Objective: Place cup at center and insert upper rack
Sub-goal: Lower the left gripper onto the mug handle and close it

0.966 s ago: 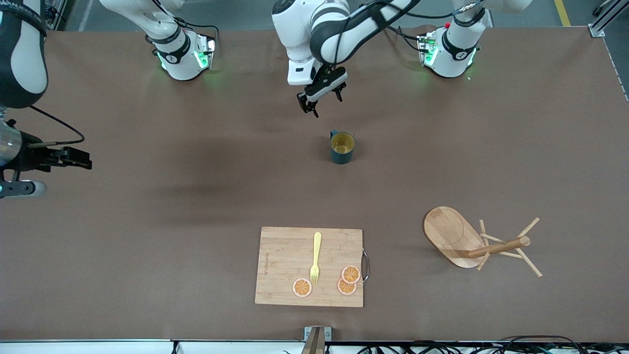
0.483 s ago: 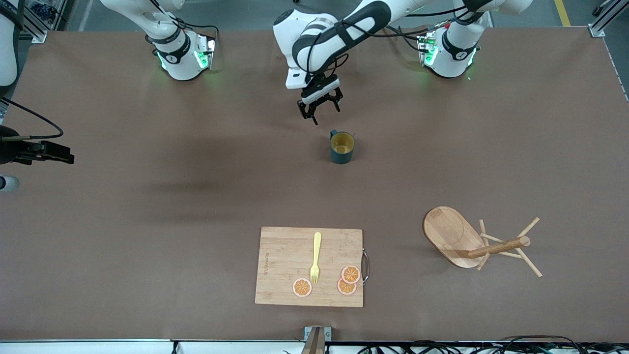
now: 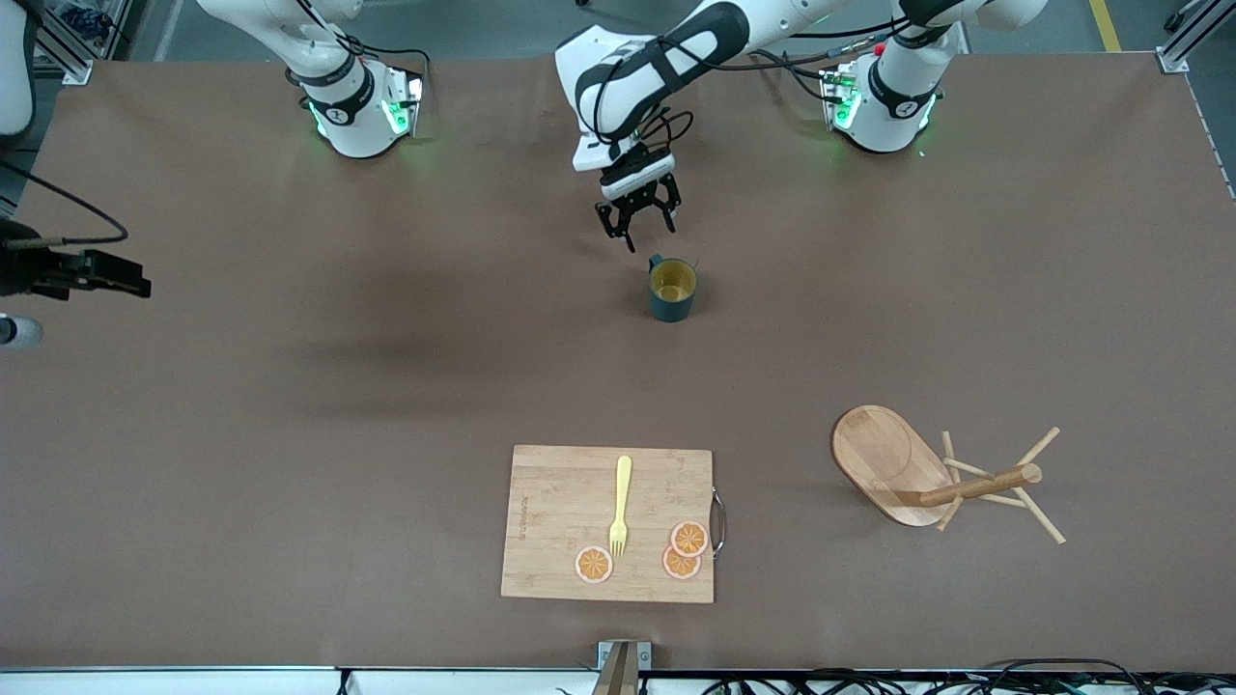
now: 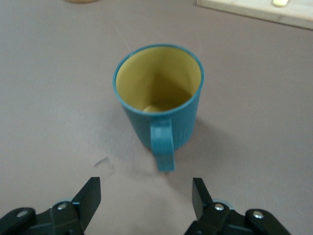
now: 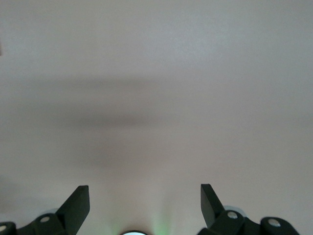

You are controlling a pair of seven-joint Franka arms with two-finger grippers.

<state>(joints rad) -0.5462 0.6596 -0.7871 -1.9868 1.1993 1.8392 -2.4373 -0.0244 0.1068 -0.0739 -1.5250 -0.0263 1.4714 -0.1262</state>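
The dark teal cup (image 3: pixel 672 290) with its yellow inside stands upright near the table's middle, its handle toward the arm bases. It fills the left wrist view (image 4: pixel 159 98), handle facing the camera. My left gripper (image 3: pixel 649 235) is open and empty, low over the table just beside the cup's handle, not touching it; its jaws show apart in the left wrist view (image 4: pixel 146 188). The wooden mug tree (image 3: pixel 927 478) lies on its side toward the left arm's end, nearer the front camera. My right gripper (image 3: pixel 140 287) is open and empty at the right arm's end, over bare table (image 5: pixel 145 196).
A bamboo cutting board (image 3: pixel 550 502) lies near the table's front edge, with a yellow fork (image 3: pixel 619 507) and three orange slices (image 3: pixel 688 539) on it. Its edge shows in the left wrist view (image 4: pixel 254 10).
My left gripper has come down and moved toward the cup's handle, turning its jaws. My right gripper has drawn back toward the table's end and is still moving, toward the arm bases' side.
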